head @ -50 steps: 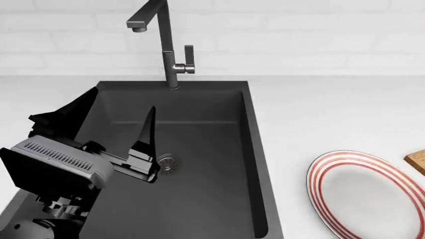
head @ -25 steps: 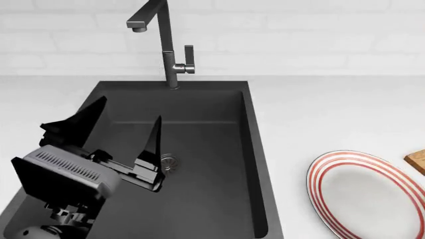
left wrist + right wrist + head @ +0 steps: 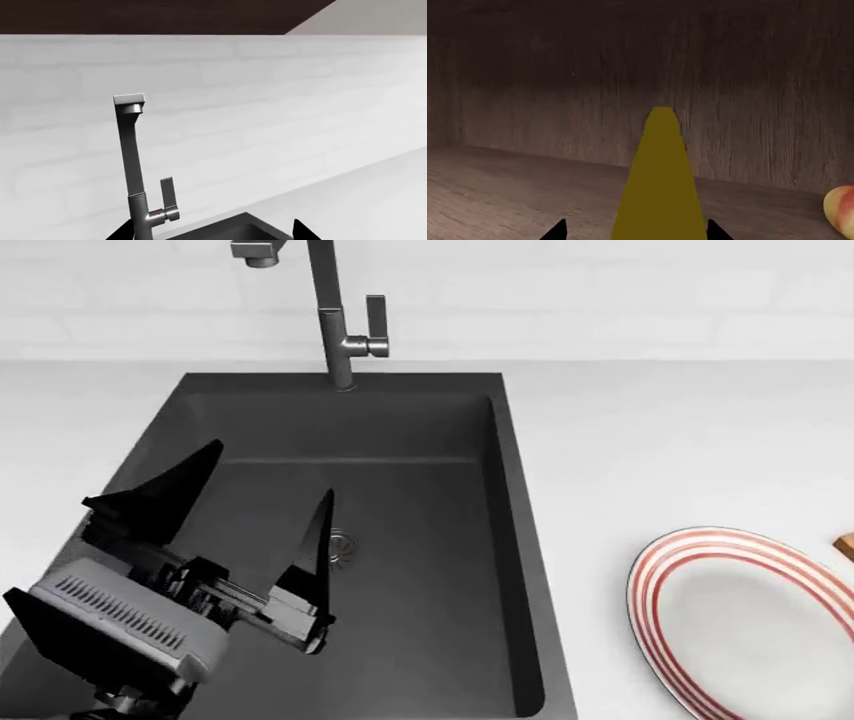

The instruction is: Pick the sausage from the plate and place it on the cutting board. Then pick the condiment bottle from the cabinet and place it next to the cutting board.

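Observation:
In the right wrist view the yellow condiment bottle (image 3: 660, 185) stands on the wooden cabinet shelf (image 3: 507, 195). My right gripper (image 3: 635, 231) is open, with one fingertip on each side of the bottle and a gap on at least one side. The right gripper is out of the head view. The plate (image 3: 654, 580), red-and-white rimmed, lies bare on the counter at the right. Only a corner of the cutting board (image 3: 846, 543) shows at the right edge. The sausage is out of view. My left gripper (image 3: 267, 480) is open and empty above the sink; it also shows in the left wrist view (image 3: 212, 232).
A dark sink (image 3: 427, 570) fills the middle of the counter, with a grey faucet (image 3: 327, 310) at its far rim, also in the left wrist view (image 3: 133, 165). A red-yellow fruit (image 3: 840, 210) sits on the shelf beside the bottle. The cabinet's back wall (image 3: 560, 90) is close behind.
The head view has shifted, so the faucet sits higher in the picture. My left gripper has drifted a little right and nearer over the sink, still open.

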You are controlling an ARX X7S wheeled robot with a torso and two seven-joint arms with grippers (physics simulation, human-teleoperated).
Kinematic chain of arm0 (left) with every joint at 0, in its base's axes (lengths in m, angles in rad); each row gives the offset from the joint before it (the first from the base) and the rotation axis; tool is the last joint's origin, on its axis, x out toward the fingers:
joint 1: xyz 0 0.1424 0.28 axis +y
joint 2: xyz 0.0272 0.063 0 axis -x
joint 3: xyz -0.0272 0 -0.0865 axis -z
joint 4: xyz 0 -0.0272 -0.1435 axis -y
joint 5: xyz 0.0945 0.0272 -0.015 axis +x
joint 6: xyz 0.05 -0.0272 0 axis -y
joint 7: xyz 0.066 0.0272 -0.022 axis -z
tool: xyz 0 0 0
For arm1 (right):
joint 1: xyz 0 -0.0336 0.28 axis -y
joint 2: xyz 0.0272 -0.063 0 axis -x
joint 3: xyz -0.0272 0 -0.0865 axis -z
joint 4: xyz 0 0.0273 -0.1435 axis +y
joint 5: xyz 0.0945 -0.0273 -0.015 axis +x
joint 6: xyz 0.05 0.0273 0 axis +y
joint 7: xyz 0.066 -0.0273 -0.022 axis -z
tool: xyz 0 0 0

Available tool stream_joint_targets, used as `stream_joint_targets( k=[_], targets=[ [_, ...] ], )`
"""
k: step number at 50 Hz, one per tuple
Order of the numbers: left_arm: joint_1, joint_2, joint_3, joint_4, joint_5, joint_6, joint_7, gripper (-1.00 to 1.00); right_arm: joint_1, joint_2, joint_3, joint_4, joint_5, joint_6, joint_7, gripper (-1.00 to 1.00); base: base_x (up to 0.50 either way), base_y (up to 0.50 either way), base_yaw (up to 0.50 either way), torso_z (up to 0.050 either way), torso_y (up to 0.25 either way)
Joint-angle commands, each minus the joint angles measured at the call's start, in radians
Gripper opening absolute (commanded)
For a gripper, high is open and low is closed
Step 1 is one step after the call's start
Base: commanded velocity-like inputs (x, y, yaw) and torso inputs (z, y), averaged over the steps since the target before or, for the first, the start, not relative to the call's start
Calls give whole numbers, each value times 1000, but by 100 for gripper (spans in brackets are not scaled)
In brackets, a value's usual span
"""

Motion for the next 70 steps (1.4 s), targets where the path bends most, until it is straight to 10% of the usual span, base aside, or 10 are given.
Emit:
stream_joint_targets(
  k=[1,3,4,37,70],
  targets=[
    [28,-8,5,-5,-1,51,33,100,1,-1,12,-13,-83,16,49,100,0,0,0,0,0],
    [32,-9,4,-4,-1,55,34,100,1,-1,12,-14,-113,26,67,100,0,0,0,0,0],
    [32,-10,4,-4,-2,55,34,100,1,-1,9,-15,-126,36,70,-100,0,0,0,0,0],
    [34,-17,-23,13,-40,42,9,100,1,-1,148,-114,-317,66,12,-100,0,0,0,-9,109],
    [29,-14,7,-22,8,47,-7,100,1,-1,542,-669,-460,388,-37,-100,0,0,0,0,0]
  ],
)
